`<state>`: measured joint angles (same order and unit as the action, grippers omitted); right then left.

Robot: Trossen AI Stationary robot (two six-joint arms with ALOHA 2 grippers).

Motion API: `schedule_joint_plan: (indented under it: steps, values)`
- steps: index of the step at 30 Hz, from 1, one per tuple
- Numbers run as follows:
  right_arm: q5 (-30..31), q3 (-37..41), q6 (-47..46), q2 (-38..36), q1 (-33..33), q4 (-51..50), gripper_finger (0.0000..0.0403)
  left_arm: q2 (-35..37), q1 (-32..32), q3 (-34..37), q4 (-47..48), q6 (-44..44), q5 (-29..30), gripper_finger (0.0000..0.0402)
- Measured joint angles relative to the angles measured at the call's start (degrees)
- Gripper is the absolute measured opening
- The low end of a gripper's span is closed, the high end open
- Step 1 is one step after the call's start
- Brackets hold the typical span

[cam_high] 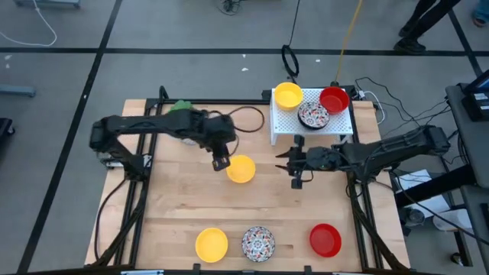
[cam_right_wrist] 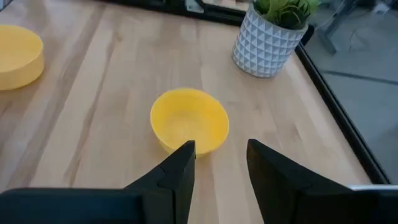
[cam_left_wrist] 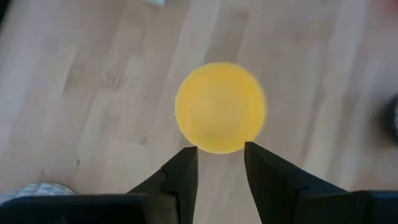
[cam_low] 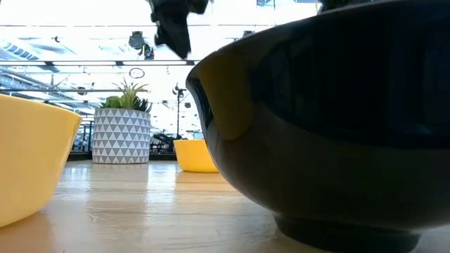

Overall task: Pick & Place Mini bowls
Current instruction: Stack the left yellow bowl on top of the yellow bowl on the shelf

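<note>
A yellow mini bowl (cam_high: 241, 169) stands upright on the wooden table near its middle. My left gripper (cam_high: 221, 162) hangs open high above it, on its left side; in the left wrist view the bowl (cam_left_wrist: 220, 107) shows beyond the open fingers (cam_left_wrist: 219, 152). My right gripper (cam_high: 286, 162) is open too and waits to the right of the bowl, pointing at it (cam_right_wrist: 189, 121). Three more bowls, yellow (cam_high: 288, 95), red (cam_high: 334, 99) and patterned (cam_high: 312, 114), sit on a white perforated tray. Another yellow (cam_high: 211, 244), patterned (cam_high: 258, 243) and red (cam_high: 325, 240) bowl stand along the near edge.
The white tray (cam_high: 344, 128) lies at the table's far right corner. A white pot with a green plant (cam_right_wrist: 270, 37) stands at the far left edge. Bare wood lies between the middle bowl and the near row. Black frame rails run along the table's sides.
</note>
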<state>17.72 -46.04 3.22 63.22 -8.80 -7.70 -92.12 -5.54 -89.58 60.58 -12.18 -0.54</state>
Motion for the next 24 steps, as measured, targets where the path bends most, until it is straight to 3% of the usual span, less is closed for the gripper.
schedule_joint_plan:
  steps: [4, 12, 24]
  values:
    - [-0.37, 3.68, 0.04, 3.12, 0.09, 7.3, 0.0133, 6.27, 2.13, 0.0, -0.06, -3.46, 2.44, 0.0132]
    - [-6.09, 2.07, 2.38, 14.09, 0.38, 9.8, 0.0133, 15.55, 5.28, 0.0, -0.33, -8.97, 5.38, 0.0131]
    - [-9.05, -5.99, 9.49, 25.63, 0.52, 9.92, 0.0188, 19.11, 7.97, 0.0, -0.66, -9.14, 5.5, 0.0131]
